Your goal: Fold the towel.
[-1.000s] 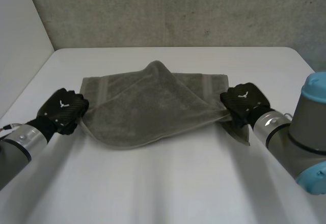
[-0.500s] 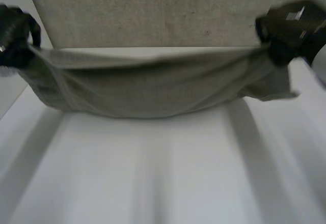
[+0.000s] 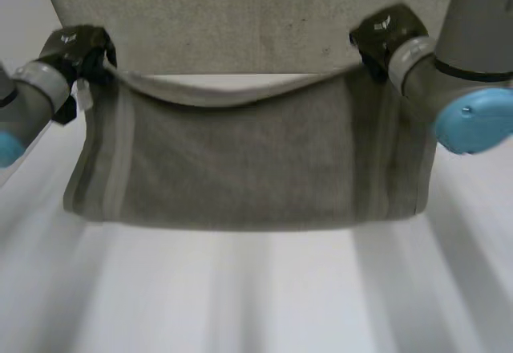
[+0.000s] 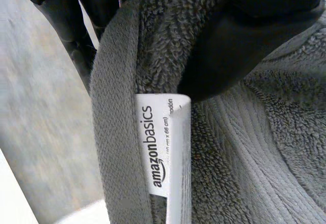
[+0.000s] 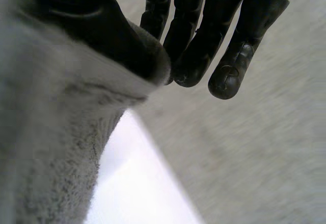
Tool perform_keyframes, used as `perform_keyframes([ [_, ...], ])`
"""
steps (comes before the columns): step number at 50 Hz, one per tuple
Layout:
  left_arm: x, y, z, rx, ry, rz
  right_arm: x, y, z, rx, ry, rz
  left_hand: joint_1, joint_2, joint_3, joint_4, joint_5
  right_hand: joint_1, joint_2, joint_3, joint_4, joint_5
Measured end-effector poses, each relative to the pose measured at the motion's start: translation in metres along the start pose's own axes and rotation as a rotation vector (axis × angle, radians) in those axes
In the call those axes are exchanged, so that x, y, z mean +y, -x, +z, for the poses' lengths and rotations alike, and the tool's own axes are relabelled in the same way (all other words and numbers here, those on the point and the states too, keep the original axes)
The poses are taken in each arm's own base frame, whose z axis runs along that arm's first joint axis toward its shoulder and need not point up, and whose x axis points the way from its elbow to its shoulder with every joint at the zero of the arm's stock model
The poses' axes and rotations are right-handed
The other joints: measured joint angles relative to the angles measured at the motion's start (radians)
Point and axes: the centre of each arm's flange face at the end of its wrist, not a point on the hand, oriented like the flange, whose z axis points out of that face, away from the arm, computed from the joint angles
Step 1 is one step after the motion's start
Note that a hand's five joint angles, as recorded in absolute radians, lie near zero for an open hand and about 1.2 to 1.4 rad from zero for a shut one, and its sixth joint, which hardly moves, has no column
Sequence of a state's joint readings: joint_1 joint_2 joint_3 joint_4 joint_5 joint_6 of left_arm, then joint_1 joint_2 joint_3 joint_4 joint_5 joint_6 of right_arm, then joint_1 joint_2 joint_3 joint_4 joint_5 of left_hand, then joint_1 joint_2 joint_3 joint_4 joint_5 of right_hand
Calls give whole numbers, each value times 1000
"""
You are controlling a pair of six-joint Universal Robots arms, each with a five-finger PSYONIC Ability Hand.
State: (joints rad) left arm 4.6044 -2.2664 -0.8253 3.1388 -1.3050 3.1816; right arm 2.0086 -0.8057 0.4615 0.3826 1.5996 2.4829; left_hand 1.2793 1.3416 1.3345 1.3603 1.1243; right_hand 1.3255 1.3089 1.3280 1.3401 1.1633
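A grey towel (image 3: 240, 160) hangs spread in the air above the white table (image 3: 256, 297), its lower edge just over the tabletop. My left hand (image 3: 76, 48) pinches the towel's upper left corner, and my right hand (image 3: 385, 32) pinches its upper right corner. The top edge sags a little between them. In the left wrist view my left hand (image 4: 244, 35) has its thumb pressed on the towel (image 4: 244, 147) beside a white label (image 4: 163, 147). In the right wrist view my right hand (image 5: 117, 35) clamps the towel's (image 5: 46, 147) edge between thumb and fingers (image 5: 204, 35).
A grey wall (image 3: 240, 16) stands behind the table's far edge. A pale wall (image 3: 24, 16) runs along the left side. Bare tabletop (image 5: 132, 183) lies below the hanging towel.
Both hands have lifted the towel off the table, raised it and drawn it out. It went from a half-folded heap lying flat to a sheet hanging between the two hands.
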Motion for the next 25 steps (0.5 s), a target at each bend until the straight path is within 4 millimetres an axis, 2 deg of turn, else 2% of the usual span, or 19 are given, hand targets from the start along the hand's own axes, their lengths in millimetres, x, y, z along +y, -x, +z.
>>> perform_keyframes([
  [3,-26,-3,15,-35,-108,21,-17,-12,15,102,-129,3,0,0,0,0,0,0,0,0,0,0],
  [5,-54,-6,22,-67,-213,26,-37,-27,22,194,-253,8,0,0,0,0,0,0,0,0,0,0],
  [6,-61,-7,23,-75,-241,25,-41,-30,22,211,-277,9,0,0,0,0,0,0,0,0,0,0],
  [9,-107,-9,23,-115,-428,-8,-68,-50,20,307,-422,14,0,0,0,0,0,0,0,0,0,0],
  [13,-145,-10,17,-126,-606,-63,-83,-62,14,343,-508,12,0,0,0,0,0,0,0,0,0,0],
  [15,-154,-10,15,-118,-655,-81,-85,-62,13,339,-523,9,0,0,0,0,0,0,0,0,0,0],
  [19,-149,-13,16,-85,-670,-97,-79,-57,14,306,-511,7,0,0,0,0,0,0,0,0,0,0],
  [22,-126,-15,20,-50,-605,-99,-65,-46,17,256,-468,13,0,0,0,0,0,0,0,0,0,0],
  [25,-89,-17,22,-28,-494,-103,-47,-33,20,193,-415,32,0,0,0,0,0,0,0,0,0,0],
])
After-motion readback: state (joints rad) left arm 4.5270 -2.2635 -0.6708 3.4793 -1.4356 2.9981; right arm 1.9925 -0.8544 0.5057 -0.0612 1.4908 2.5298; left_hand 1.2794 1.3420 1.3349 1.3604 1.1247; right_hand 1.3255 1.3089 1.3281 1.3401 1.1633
